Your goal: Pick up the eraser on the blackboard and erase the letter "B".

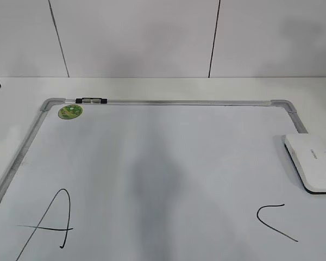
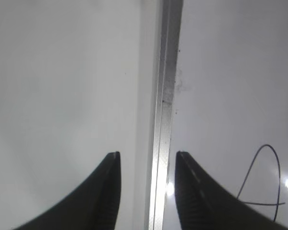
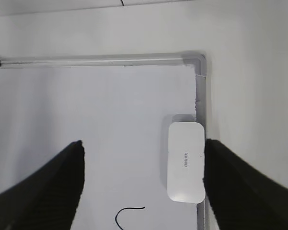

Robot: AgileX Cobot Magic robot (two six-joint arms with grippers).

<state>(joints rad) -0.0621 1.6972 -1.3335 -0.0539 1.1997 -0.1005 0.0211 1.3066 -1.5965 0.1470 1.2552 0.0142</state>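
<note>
Above the far right corner of the blackboard (image 3: 199,60), at the right gripper (image 3: 144,143): spread wide, nothing held, nothing touched. Not centred on the eraser (image 3: 186,160), which lies close inside the right-hand finger (image 3: 240,191) and well apart from the other one. Lies flat on the board there, light face up, long side along the right frame rail and partly over it.

Over at the left gripper (image 2: 148,154): parted moderately, empty, hanging above the board's left frame rail, with part of the letter "A" (image 2: 264,177) off to one side.

Further out, in the exterior view: only the "A" and the open "C" stroke (image 1: 274,218) on the near part of the board, and a green sticker (image 1: 70,112) by the far left corner. No sign of the letter "B" in any view; perhaps beyond the picture's edge, but cannot tell.

Likely trouble from here:
- Coming down without centring first, and so landing a finger on top of the eraser or jamming it against the frame rail beneath.
- Pinching so low a block too shallowly, and so letting it slip out or scraping the board.
- Wiping before finding the "B", and so smearing the "A" or the "C" instead.
</note>
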